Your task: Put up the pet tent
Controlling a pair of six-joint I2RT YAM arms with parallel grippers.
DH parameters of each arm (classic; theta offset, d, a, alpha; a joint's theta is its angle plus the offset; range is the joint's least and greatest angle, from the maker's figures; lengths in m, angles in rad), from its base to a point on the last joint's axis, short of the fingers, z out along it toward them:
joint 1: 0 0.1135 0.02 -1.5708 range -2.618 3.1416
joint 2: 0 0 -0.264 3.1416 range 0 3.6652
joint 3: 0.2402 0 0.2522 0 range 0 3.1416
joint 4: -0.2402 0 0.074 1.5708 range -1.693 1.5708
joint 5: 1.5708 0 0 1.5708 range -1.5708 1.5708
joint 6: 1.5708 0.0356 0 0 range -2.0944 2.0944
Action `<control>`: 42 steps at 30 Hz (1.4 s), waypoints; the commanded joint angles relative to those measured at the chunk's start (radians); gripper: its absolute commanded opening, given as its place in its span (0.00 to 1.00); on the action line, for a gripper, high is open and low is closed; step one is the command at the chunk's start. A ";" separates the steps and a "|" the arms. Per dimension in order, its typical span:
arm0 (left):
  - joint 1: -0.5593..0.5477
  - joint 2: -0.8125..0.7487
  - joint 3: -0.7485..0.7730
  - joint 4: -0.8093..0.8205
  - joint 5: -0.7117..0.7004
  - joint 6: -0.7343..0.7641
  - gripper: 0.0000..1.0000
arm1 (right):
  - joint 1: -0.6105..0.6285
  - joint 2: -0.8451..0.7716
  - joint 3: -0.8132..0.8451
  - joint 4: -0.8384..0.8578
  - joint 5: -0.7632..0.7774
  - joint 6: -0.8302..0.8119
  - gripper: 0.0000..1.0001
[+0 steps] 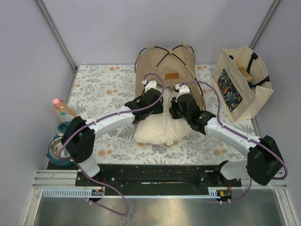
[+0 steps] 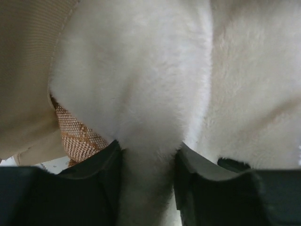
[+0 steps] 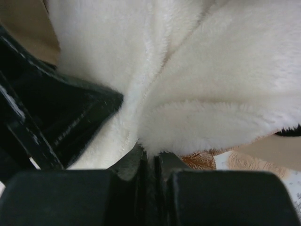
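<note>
The tan pet tent with thin black poles and a brown label stands at the back centre of the table. A white fluffy cushion lies in front of it, its far end against the tent. Both grippers are at that far end. My left gripper has its jaws parted, with a soft fold of the cushion lying between them. My right gripper is shut on a thin edge of the cushion. Tan tent canvas shows just left of the fold.
A beige tote bag with a dark floral print stands at the back right. At the left edge are a bottle and a metal bowl. A floral cloth covers the table. Metal frame posts rise at the back corners.
</note>
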 commanded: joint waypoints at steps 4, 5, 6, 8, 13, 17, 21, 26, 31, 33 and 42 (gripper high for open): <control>-0.005 0.003 0.004 0.050 0.082 0.008 0.59 | 0.020 0.101 0.146 0.127 0.112 -0.054 0.12; -0.005 -0.001 0.004 0.050 0.080 0.013 0.64 | 0.017 0.114 0.149 0.122 0.134 -0.045 0.14; -0.005 -0.010 0.002 0.050 0.083 0.014 0.69 | 0.018 0.123 0.152 0.092 0.147 -0.038 0.15; -0.005 -0.031 -0.002 0.052 0.086 0.023 0.77 | 0.015 0.132 0.152 0.062 0.164 -0.018 0.23; -0.005 -0.115 -0.024 0.036 0.086 0.033 0.96 | 0.016 0.060 0.129 -0.004 0.218 0.022 0.60; -0.005 -0.178 -0.045 0.023 0.086 0.033 0.99 | 0.009 -0.035 0.126 -0.096 0.261 0.033 0.86; -0.005 -0.235 -0.064 -0.002 0.083 0.033 0.99 | 0.000 -0.147 0.100 -0.156 0.244 0.035 0.99; -0.005 -0.316 -0.117 -0.016 0.050 0.034 0.99 | 0.001 -0.265 0.057 -0.214 0.165 0.038 0.99; 0.005 -0.415 -0.144 -0.056 -0.007 0.077 0.99 | 0.001 -0.363 -0.019 -0.188 -0.114 -0.027 0.99; 0.013 -0.461 -0.160 -0.056 -0.032 0.103 0.99 | 0.007 -0.359 -0.053 -0.150 -0.209 -0.034 0.98; 0.103 -0.634 -0.364 0.120 -0.066 0.269 0.99 | 0.139 -0.115 -0.104 0.042 -0.110 -0.042 0.99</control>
